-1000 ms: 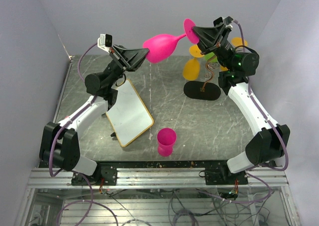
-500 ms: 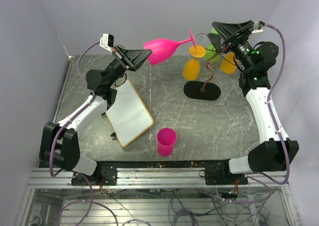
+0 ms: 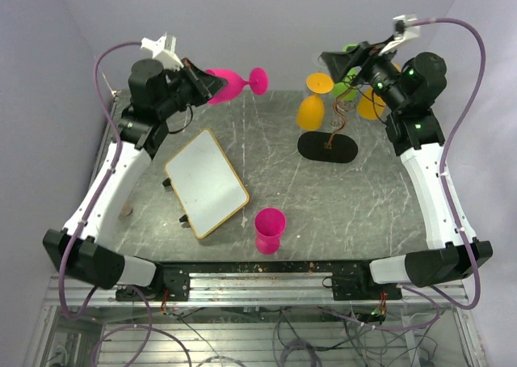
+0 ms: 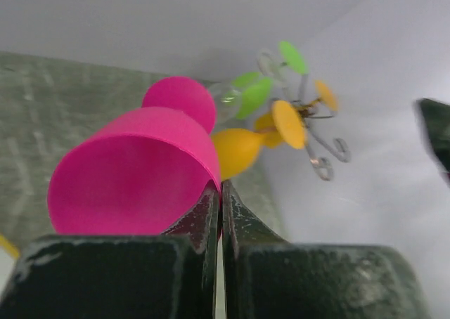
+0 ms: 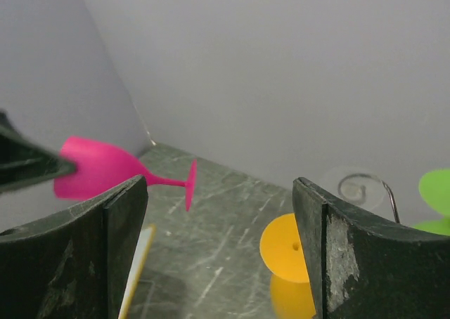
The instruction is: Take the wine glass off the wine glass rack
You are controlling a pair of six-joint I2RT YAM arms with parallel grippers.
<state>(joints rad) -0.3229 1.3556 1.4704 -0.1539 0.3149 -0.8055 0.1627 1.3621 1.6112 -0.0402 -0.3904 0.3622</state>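
The pink wine glass [image 3: 226, 85] lies sideways in the air at the back left, foot pointing right, well apart from the wine glass rack [image 3: 327, 147]. My left gripper [image 3: 208, 86] is shut on the rim of its bowl [image 4: 133, 171], one finger inside and one outside. The rack's wire arms [image 4: 320, 140] carry orange glasses [image 3: 311, 108] and green ones [image 3: 346, 84]. My right gripper [image 3: 331, 58] hangs open above the rack, nothing between its fingers [image 5: 330, 242]. Through that gap I see the pink glass [image 5: 98, 168] and an orange foot [image 5: 285, 249].
A white board with a wooden frame [image 3: 206, 183] lies on the table at left centre. A pink cup [image 3: 270, 229] stands near the front edge. Walls close in the table at the back and both sides.
My right gripper opened off the pink glass's foot and drew back above the rack. My left arm carried the glass left, away from the rack.
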